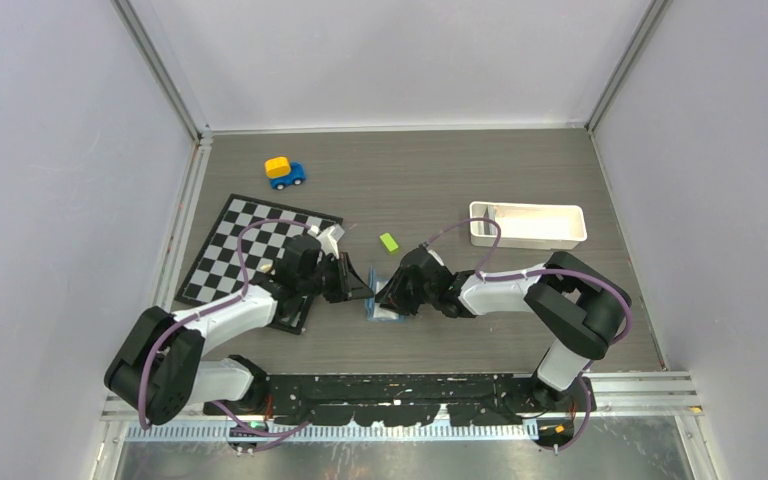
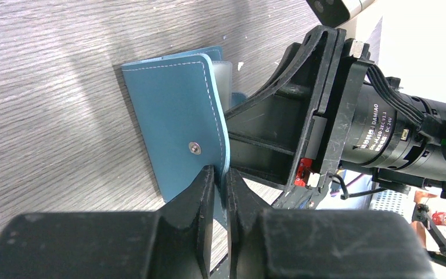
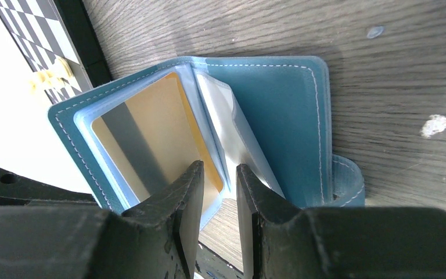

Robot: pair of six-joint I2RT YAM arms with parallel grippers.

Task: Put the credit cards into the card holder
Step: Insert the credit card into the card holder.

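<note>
**Finding:** The card holder (image 1: 378,310) lies open on the counter (image 1: 480,170) at centre frame in the top view, between the two arms.

**Left arm:** The left fingers (image 2: 200,197) are all but closed. They pinch the free edge of the snap cover (image 2: 174,110) and hold it open.

**Right arm:** The right fingers (image 3: 183,197) stand narrow but apart, clamped on nothing that shows (bare counter is visible through the gap).

**Card position:** The gold card (image 3: 151,133) sits behind a clear sleeve (image 3: 232,133) on the left leaf in the right wrist view. Its long axis runs from the fingertips up toward the top of that frame. Its near short edge lies at the tips, offset left of the gap. Contact there cannot be confirmed.

**Judgement:** The right arm is the one placed for the card. Any remaining seating looks like a push along that long axis, away from the fingers, while the left arm steadies the cover.

**Other cards:** No dark card is made out in any view.
</note>
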